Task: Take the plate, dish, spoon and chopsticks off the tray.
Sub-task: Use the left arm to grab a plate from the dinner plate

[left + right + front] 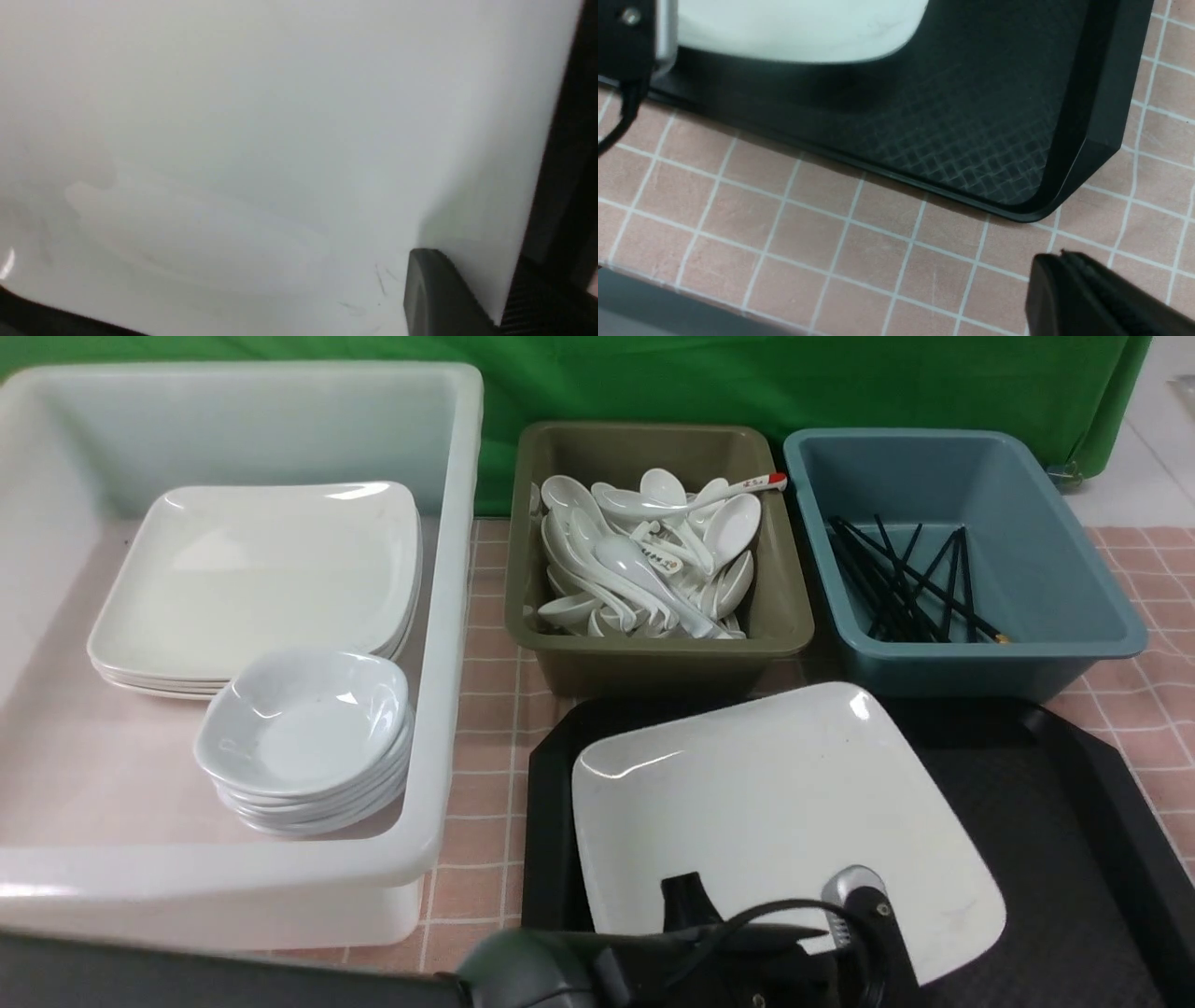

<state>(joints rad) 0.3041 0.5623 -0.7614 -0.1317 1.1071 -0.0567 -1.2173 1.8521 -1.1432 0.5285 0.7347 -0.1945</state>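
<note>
Left gripper (476, 284) was closing on the plate's rim, presumably for lifting. Right gripper (1057, 261) was clenched near the tray (971, 135)

On the black tray (1055, 859), the white square plate (756, 803) is seen turned askew. Stacked plates (261, 579) and small dishes (303, 723) are held in the white tub (446, 644) at left; spoons (644, 555) are contained in the olive bin (653, 653), chopsticks (901, 583) in the blue bin (1055, 560) at far right.

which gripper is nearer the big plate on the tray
Left. The left gripper is right at the edge of the plate; the right gripper is beyond the tray's rim, away from it.
</note>
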